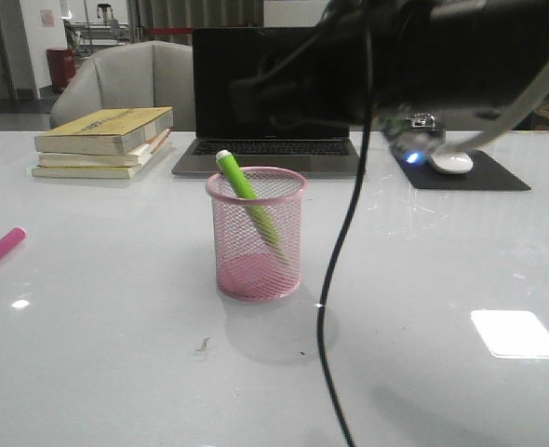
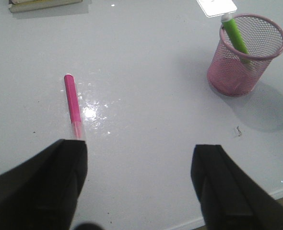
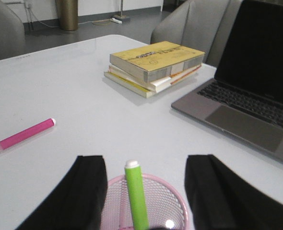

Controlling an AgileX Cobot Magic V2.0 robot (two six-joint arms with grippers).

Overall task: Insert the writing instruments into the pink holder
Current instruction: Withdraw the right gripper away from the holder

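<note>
The pink holder [image 1: 256,244] stands upright at the middle of the table, with the lime green marker [image 1: 240,186] leaning inside it, white end up. The magenta marker [image 1: 0,250] lies flat at the table's far left edge. My right gripper [image 3: 146,165] moves quickly, open, over the holder [image 3: 170,201]; the green marker [image 3: 135,196] stands below its fingers without touching them. My left gripper [image 2: 140,148] is open and empty above the table, and the magenta marker [image 2: 72,103] lies just beyond one finger [image 2: 60,177]. The holder [image 2: 244,57] is farther off to the side.
A stack of books [image 1: 107,140] and an open laptop [image 1: 270,93] sit at the back. A white mouse [image 1: 451,163] rests on a black pad [image 1: 484,177] at back right. The right arm [image 1: 423,56] hangs overhead, and its black cable [image 1: 335,279] drops in front.
</note>
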